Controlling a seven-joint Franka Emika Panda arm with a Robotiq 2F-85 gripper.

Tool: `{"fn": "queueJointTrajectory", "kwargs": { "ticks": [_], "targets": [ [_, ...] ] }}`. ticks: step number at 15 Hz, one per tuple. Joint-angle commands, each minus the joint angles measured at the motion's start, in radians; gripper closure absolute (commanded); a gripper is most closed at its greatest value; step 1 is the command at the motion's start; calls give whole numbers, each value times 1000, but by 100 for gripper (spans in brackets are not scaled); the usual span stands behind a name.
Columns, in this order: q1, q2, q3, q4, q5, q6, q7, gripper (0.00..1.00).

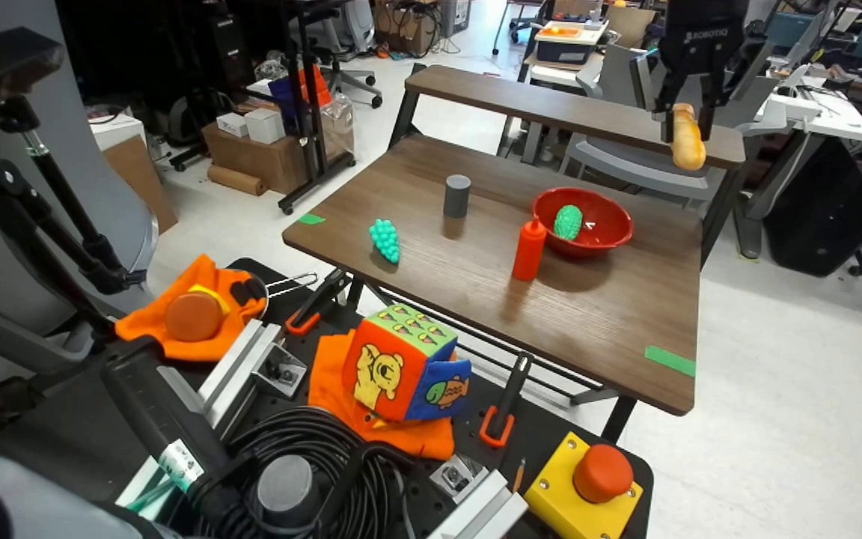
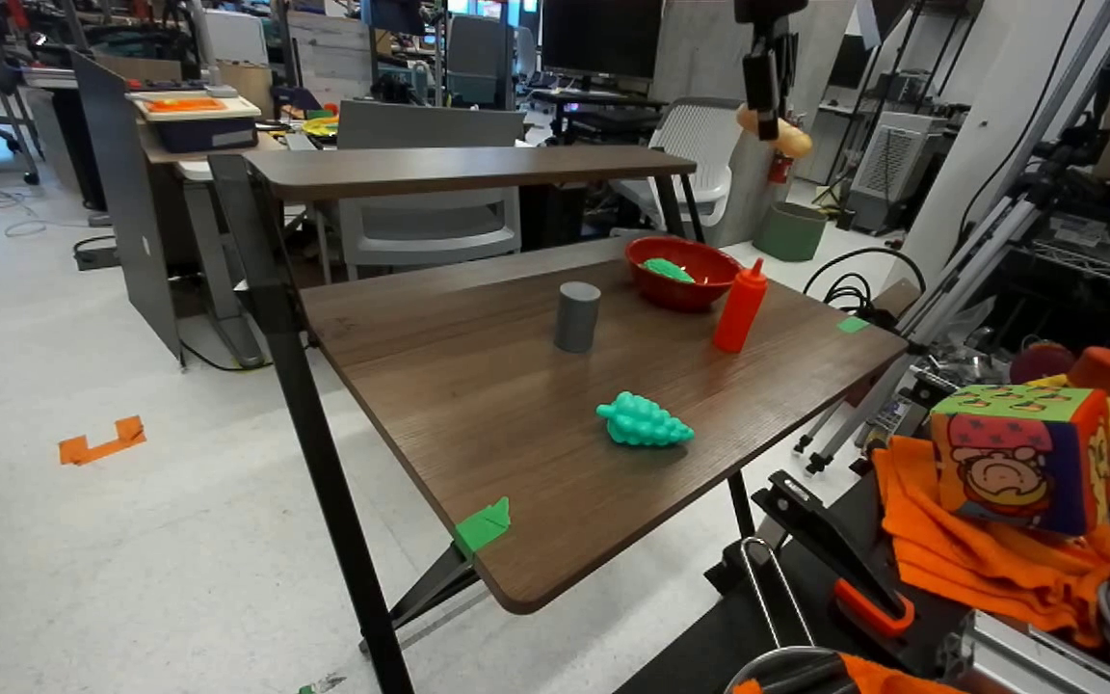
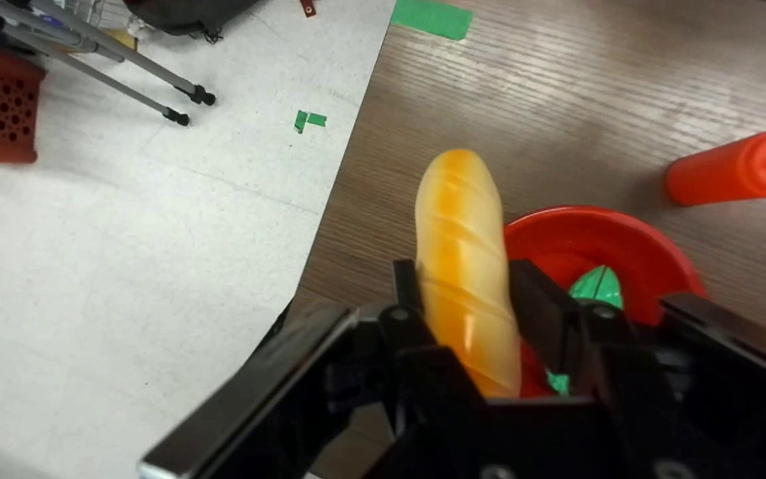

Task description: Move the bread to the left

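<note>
The bread is a small yellow-orange loaf with rounded ends, and it shows in both exterior views (image 1: 688, 147) (image 2: 792, 141) and in the wrist view (image 3: 459, 233). My gripper (image 3: 464, 283) is shut on it, with one finger on each side of it. In an exterior view the gripper (image 1: 687, 129) holds the bread in the air, high above the table (image 1: 625, 314). In the wrist view the bread covers part of the red bowl (image 3: 629, 229), which lies below it and to its right. The fingers hide part of the bread's near end.
A green textured object (image 1: 568, 222) lies in the red bowl. A red bottle (image 1: 528, 254) stands beside the bowl. A grey cylinder (image 1: 457, 198) and a teal grape-like cluster (image 1: 385, 240) are on the table. A raised shelf (image 1: 536, 101) runs along the table's back edge.
</note>
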Motion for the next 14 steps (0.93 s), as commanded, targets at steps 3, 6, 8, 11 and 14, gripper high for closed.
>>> {"fn": "queueJointTrajectory", "kwargs": {
  "ticks": [3,6,8,11,14],
  "targets": [
    [78,-237,57,-351,-141,54,-28,86],
    [122,-321,97,-520,-125,41,60,86],
    [152,-366,124,-631,-108,35,133,86],
    [183,-378,162,-711,-80,37,197,86],
    [198,-361,180,-732,-73,88,261,86]
  ]
}}
